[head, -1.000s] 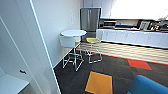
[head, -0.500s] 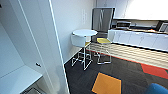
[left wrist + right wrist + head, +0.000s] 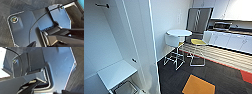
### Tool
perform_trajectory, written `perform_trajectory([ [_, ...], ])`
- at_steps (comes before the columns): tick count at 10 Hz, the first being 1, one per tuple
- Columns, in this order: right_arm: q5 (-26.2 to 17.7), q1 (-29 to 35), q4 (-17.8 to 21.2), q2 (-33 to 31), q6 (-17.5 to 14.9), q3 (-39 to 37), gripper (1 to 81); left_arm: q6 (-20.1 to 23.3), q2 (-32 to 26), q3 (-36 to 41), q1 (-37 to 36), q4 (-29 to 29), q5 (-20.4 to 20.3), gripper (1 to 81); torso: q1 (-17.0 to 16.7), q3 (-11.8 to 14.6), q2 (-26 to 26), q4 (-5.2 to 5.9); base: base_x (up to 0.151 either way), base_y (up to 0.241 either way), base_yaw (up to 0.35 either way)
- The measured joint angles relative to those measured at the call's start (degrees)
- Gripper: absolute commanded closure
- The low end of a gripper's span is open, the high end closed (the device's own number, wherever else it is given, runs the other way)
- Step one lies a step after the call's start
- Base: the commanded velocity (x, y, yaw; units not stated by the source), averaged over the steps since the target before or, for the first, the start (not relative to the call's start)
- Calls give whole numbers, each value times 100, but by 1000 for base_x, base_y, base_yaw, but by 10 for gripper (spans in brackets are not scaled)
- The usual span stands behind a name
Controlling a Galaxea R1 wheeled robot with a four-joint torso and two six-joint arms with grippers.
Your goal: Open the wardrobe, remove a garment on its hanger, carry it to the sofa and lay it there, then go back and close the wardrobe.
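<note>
My head camera has swung left since a moment ago, so the open wardrobe [image 3: 121,47] now fills the left half of its view, showing a bare rail and a white shelf, with a round white table [image 3: 179,32] and yellow stool [image 3: 197,42] to its right on dark carpet. My left and right wrist views show grey carpet; I cannot tell either claw's state.

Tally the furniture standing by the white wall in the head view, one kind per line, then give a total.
Round white table: 1
Stool with yellow seat: 2
Total: 3
The open wardrobe at the left is not counted.
</note>
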Motion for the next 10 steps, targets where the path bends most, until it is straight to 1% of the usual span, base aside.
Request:
perform_trajectory([
  [6, 0, 2, 2, -11, 0, -41, 10, 28, 69, 0, -2, 2, 0, 10, 0, 0, 0, 0, 0, 0, 294],
  [10, -5, 48, 0, -28, 0, -57, 10, 28, 173, -13, 0, 111, 10, 10, 0, 0, 0, 0, 0, 0, 299],
])
